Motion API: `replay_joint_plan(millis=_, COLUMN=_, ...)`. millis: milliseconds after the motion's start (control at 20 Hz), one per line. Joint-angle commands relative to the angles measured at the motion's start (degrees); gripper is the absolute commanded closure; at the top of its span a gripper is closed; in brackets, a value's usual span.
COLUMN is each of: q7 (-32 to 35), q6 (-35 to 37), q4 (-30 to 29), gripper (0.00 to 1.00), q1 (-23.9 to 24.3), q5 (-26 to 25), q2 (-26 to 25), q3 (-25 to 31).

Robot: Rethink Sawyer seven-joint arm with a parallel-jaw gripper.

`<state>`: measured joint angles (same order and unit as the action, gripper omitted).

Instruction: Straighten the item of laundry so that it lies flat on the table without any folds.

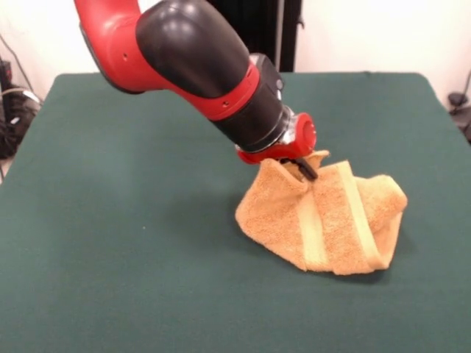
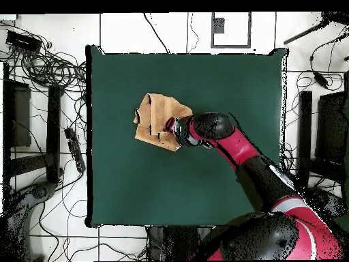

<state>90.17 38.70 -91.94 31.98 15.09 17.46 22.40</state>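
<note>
While the red and black arm [image 1: 191,66] slants down over the large table covered in dark green felt-like cloth [image 1: 118,243], its gripper [image 1: 304,168] meets the top of the small golden-orange terry-cloth towel [image 1: 324,220]. Dark fingertips are pinched shut on a raised peak of the towel, so that the cloth hangs from them like a small tent. From that peak the towel slopes down to the table on all sides, its lower edges resting on the green cloth. Two flat, paler woven bands [image 1: 313,235] run down the side of the towel that faces the front camera, and the part beyond the second band is folded over on itself.

From overhead, the towel [image 2: 155,119] is a crumpled, uneven patch, not spread flat, lying well inside the table [image 2: 204,184]. The gripper [image 2: 174,131] sits at the towel's edge nearest the arm [image 2: 232,143], partly covering that corner of the cloth.
</note>
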Motion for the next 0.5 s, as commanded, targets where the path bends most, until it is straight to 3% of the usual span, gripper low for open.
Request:
replay_joint_plan(millis=50, q7=10.04, q6=-0.98, q4=-7.95, gripper=1.00, q1=-1.89, q5=5.18, q2=-3.11, q3=7.42)
replay_joint_plan(millis=500, q7=5.60, q6=4.11, q4=-5.47, gripper=1.00, q1=-1.20, q5=1.13, q2=-1.25, q3=3.06)
